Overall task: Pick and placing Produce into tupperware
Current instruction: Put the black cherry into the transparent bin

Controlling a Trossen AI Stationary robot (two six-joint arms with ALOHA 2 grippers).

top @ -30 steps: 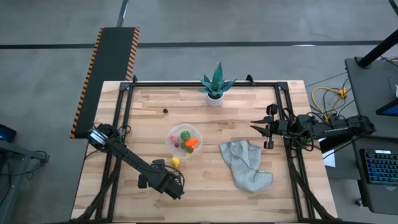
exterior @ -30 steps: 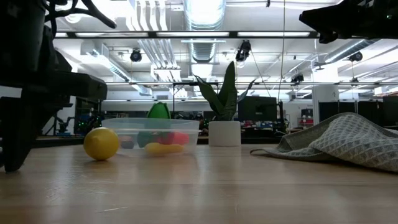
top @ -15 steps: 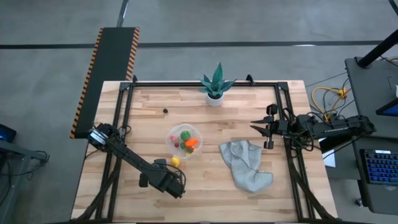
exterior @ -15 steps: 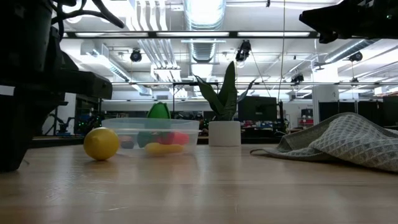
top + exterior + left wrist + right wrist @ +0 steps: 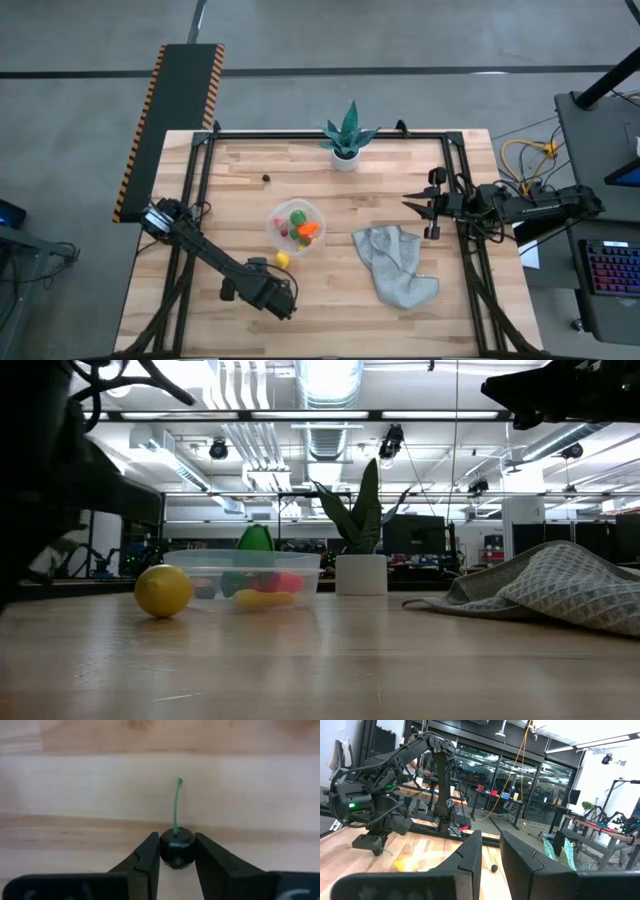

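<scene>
Left wrist view: the left gripper (image 5: 177,851) pinches a dark cherry (image 5: 177,851) with a green stem, still down at the desk (image 5: 330,300), beside the tupperware (image 5: 296,224). Right gripper (image 5: 420,218) waits parted, unmoved.

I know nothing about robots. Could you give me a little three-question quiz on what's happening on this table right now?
1. True or false: the left tool is shut on a dark cherry with a green stem.
2. Where is the yellow lemon? A: inside the tupperware. B: on the table, just outside the tupperware. C: on the floor.
3. Fill in: the right tool, waiting by the table's right edge, is open and holds ____.

Key: 1 true; 2 B; 3 nothing.
</scene>
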